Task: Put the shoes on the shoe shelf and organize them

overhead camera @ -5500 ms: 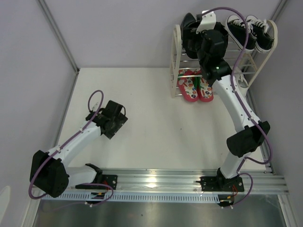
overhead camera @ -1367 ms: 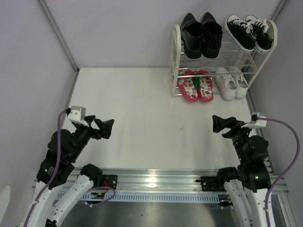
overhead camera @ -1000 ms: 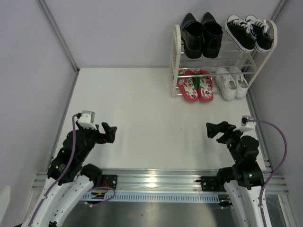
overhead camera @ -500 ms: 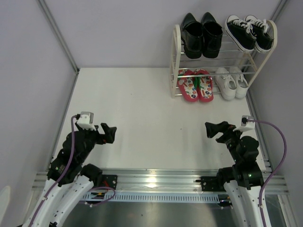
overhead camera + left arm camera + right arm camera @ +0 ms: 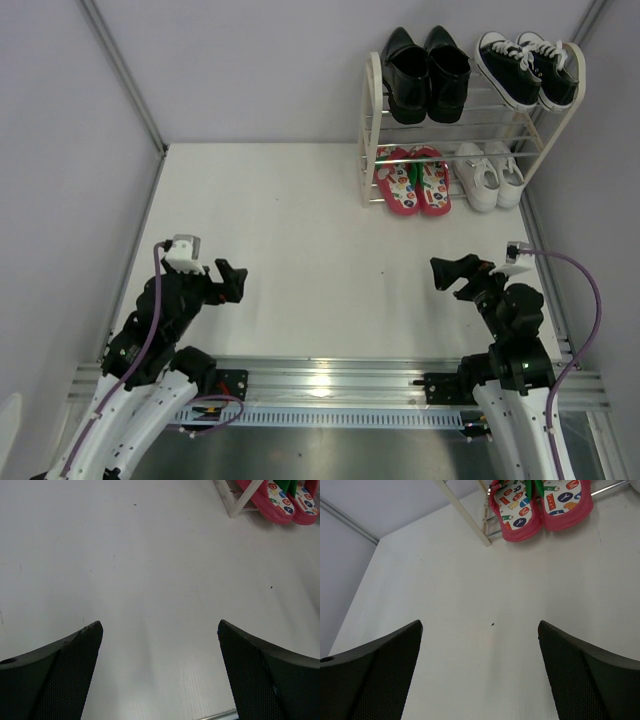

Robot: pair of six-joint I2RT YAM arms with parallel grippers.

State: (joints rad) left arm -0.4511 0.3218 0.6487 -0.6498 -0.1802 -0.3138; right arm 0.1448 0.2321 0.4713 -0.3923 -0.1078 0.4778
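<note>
All three pairs sat paired on the rack [image 5: 375,100] at the table's [image 5: 300,220] far right corner: dress shoes [image 5: 428,62] on top beside canvas sneakers [image 5: 528,68], flip-flops [image 5: 412,182] and white sneakers [image 5: 488,175] below, so the job looked finished. Left gripper [image 5: 232,283] and right gripper [image 5: 448,275] hung by the near edge, jaws spread, empty, probably parked. Wrist views cut off every pair but the flip-flops

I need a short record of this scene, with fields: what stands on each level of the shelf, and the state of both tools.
shelf: shoe shelf, far right part of table
upper tier: black dress shoes beside black canvas sneakers
lower tier: red flip-flops beside white sneakers
left tool: open, empty
right tool: open, empty
shoes off the shelf: none visible
</note>
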